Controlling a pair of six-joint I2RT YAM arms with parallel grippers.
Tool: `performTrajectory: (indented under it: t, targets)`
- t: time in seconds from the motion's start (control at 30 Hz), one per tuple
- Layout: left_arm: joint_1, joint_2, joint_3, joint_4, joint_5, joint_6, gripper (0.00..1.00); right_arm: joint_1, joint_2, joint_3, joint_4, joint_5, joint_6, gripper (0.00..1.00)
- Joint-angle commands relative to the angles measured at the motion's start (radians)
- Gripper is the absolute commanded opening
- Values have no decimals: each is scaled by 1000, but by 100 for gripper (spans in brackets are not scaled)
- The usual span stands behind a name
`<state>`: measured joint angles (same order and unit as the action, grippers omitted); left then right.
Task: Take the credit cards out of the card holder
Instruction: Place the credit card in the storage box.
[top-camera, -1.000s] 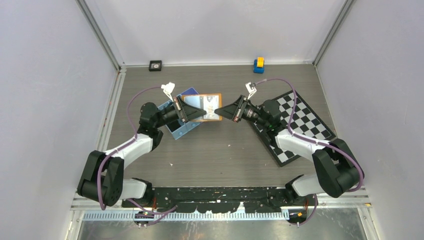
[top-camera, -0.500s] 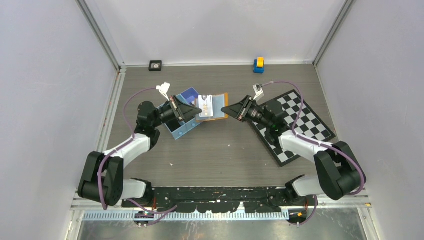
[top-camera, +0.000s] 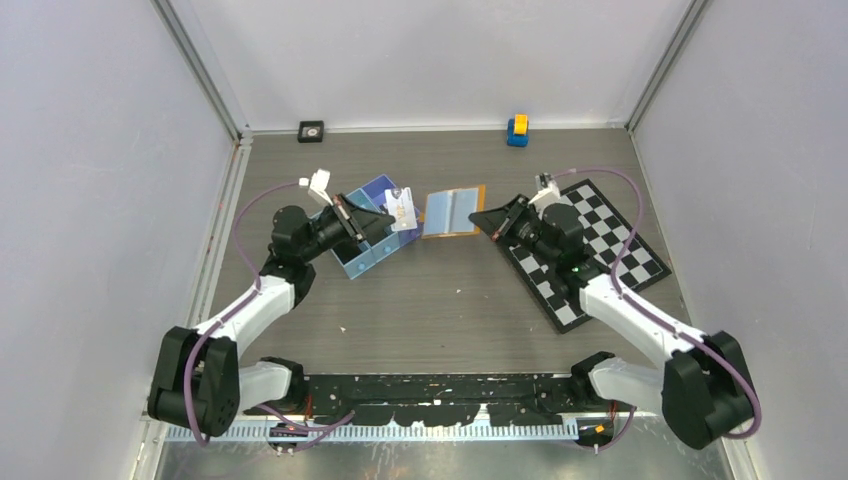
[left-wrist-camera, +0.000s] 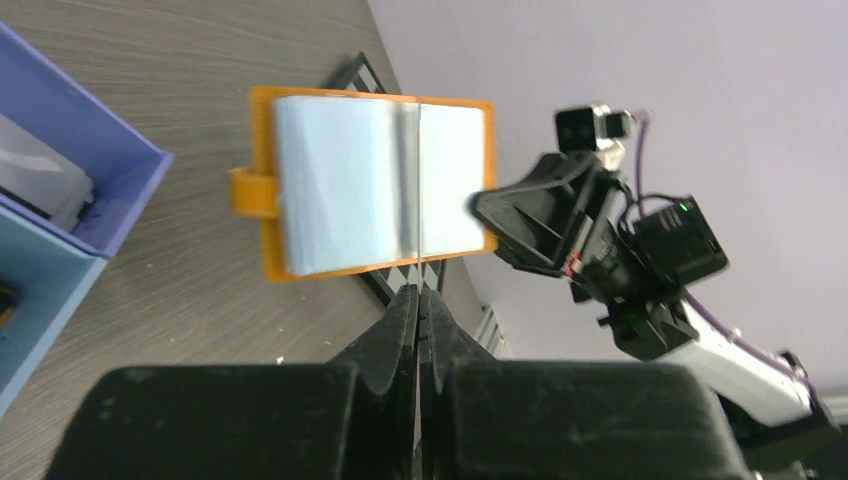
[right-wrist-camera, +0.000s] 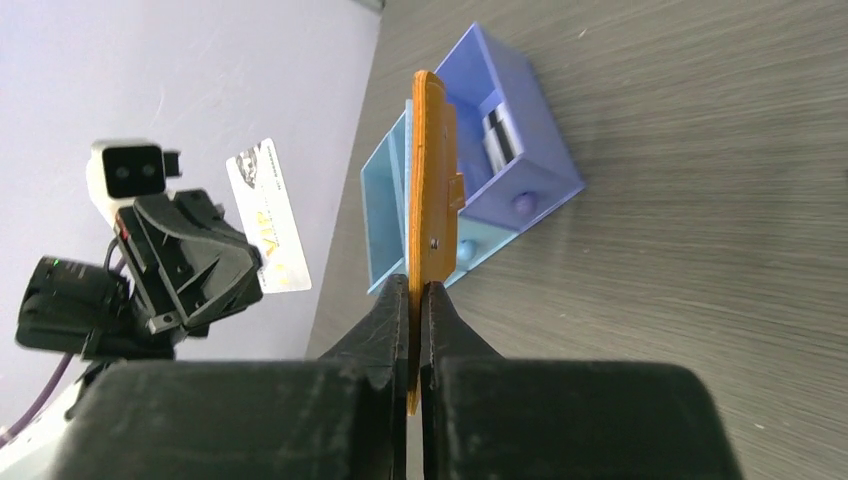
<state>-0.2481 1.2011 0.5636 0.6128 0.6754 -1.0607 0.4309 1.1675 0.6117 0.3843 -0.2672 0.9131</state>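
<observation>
**Inspector:** State of the tools, please.

**Operator:** I read the left gripper (top-camera: 391, 221) as clamped on one credit card (top-camera: 403, 208). From its own wrist camera I see both fingers pressed together, with the card edge-on between them as a thin line. The right gripper (top-camera: 473, 220) is clamped on the card holder (top-camera: 453, 212), its fingertips pinching the orange edge on the side away from the blue tray (top-camera: 358, 262).

**Inspector:** Position of the card?

**Operator:** I place it above the tray's end nearest the card holder, raised off the table (top-camera: 440, 300) and tilted. It is white with dark print on the face turned to the right wrist camera. I see a clear gap between it and the holder; they do not touch.

**Inspector:** And the holder?

**Operator:** It is just beside the tray, between the tray and the checkered mat (top-camera: 600, 240). It is spread open, with the pale blue inside facing the left gripper and an orange border all round. A small orange tab sticks out on the tray side. I cannot tell whether any part of it touches the table, or whether further cards sit inside.

**Inspector:** The tray?

**Operator:** It sits on the table below the left gripper. I see small items in its compartments but cannot identify them.
</observation>
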Motion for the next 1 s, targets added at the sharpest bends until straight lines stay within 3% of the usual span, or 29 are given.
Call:
performTrajectory:
  t: [0.0,0.17,0.37,0.47,0.97]
  targets:
    - [-2,-41,-24,-12,-157,-15,0,-5,-147,1,-110,226,-72,1]
    - [-23,-31,-8,-80,-350,-92,0,-5,-243,-45,-134,362,-88,0]
    - [-64,3,62,-365,-612,-241,0,-4,-283,-48,-156,383,-101,0]
    - [-89,48,99,-401,-707,-234,0,-4,-290,-55,-158,398,-107,1]
    - [-104,404,293,-330,-749,-296,0,-5,-321,-52,-173,408,-117,1]
